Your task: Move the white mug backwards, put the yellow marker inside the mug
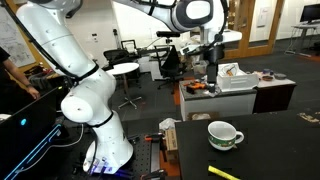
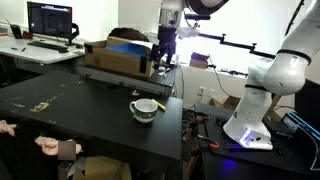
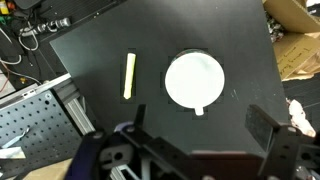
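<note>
The white mug (image 1: pixel 225 134) stands upright on the black table (image 1: pixel 270 150); it also shows in the other exterior view (image 2: pixel 144 109). From above in the wrist view the white mug (image 3: pixel 194 80) is a white disc with its handle toward the gripper. The yellow marker (image 3: pixel 129 76) lies flat on the table beside the mug, apart from it, and shows near the table's front edge in an exterior view (image 1: pixel 224 172). My gripper (image 3: pixel 200 130) (image 1: pixel 212 68) (image 2: pixel 162 62) is open and empty, well above the table and the mug.
An open cardboard box (image 2: pixel 125 58) with items sits on a raised stand beyond the table behind the mug. A perforated metal plate (image 3: pixel 40 115) lies off the table edge. A monitor (image 2: pixel 50 20) and a person's hand (image 2: pixel 45 147) are at the side.
</note>
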